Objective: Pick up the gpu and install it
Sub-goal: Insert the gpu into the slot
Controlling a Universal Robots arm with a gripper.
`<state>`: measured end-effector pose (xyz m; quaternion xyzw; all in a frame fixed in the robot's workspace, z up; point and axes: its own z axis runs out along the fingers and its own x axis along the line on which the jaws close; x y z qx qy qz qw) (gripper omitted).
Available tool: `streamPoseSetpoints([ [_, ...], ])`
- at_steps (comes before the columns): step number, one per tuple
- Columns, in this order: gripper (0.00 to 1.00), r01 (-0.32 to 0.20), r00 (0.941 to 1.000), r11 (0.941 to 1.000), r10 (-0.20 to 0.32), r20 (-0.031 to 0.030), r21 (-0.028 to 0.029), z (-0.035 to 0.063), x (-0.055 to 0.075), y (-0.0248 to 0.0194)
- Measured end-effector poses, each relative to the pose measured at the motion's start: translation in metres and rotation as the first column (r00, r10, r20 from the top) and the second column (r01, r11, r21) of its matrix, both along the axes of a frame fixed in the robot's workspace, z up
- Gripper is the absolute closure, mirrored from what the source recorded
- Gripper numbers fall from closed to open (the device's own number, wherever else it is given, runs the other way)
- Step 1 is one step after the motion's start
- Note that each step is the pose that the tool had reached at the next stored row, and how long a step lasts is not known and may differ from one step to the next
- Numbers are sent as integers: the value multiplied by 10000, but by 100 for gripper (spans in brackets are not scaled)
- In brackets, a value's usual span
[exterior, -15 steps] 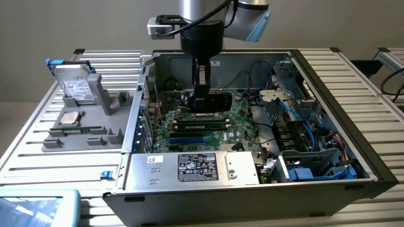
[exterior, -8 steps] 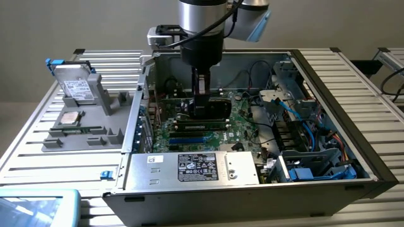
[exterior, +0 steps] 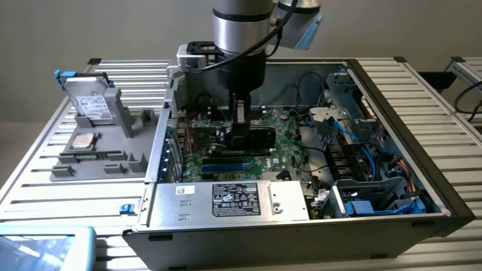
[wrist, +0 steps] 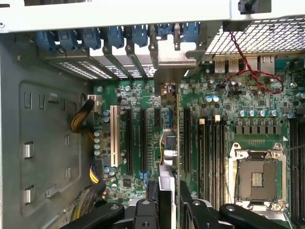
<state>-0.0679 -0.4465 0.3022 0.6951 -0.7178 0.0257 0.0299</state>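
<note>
Open case (exterior: pixel 388 113) on exterior view's right; tray (exterior: pixel 75 169) on its left, hard drive (exterior: pixel 92 104) upright at tray's far end. Power supply (exterior: pixel 226 200) along case's near wall. gpu (wrist: pixel 169 143) edge-on over motherboard (wrist: pixel 138 90), between gripper (wrist: pixel 167 191) fingers.

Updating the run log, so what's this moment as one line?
claw: shut on gpu | gpu: edge-on over motherboard slots, inside case | seated: cannot tell
</note>
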Motion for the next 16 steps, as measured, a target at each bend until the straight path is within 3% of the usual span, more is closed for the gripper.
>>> streamPoseSetpoints([
  [6, 72, 36, 10000, 10000, -36, -36, 13, -85, -12, -4],
  [16, 72, 53, 10000, 10000, -53, -57, 8, -128, -34, 59],
])
